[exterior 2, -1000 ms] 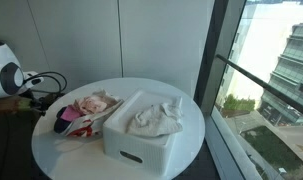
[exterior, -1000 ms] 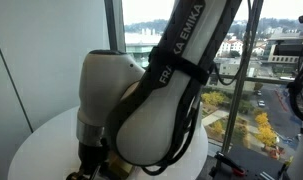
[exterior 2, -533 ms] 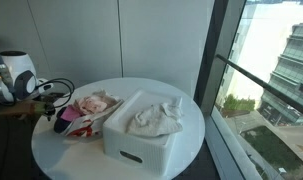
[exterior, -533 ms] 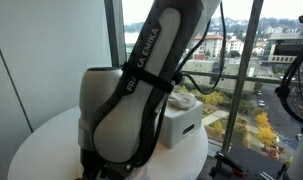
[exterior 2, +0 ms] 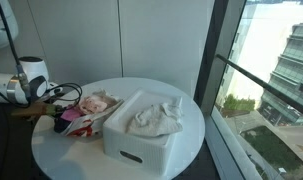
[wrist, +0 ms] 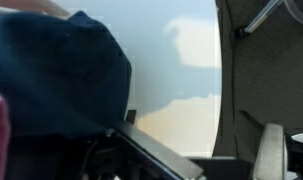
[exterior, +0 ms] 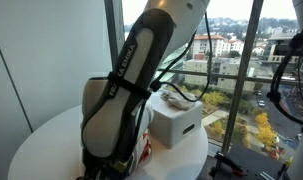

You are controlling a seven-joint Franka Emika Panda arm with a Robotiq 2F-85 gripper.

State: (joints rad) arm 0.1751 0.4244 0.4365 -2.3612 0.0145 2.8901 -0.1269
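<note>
As the arm swung in, its gripper (exterior 2: 53, 100), jaws apart and empty, now hangs beside the crumpled pink and dark-blue cloths (exterior 2: 86, 108), left of the white plastic box (exterior 2: 141, 142).

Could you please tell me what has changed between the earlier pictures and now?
The arm swung aside in an exterior view, uncovering the white box, and its wrist came in toward the pile of clothes. Nothing was gripped or released. Box, white cloth and clothes stayed put.
</note>
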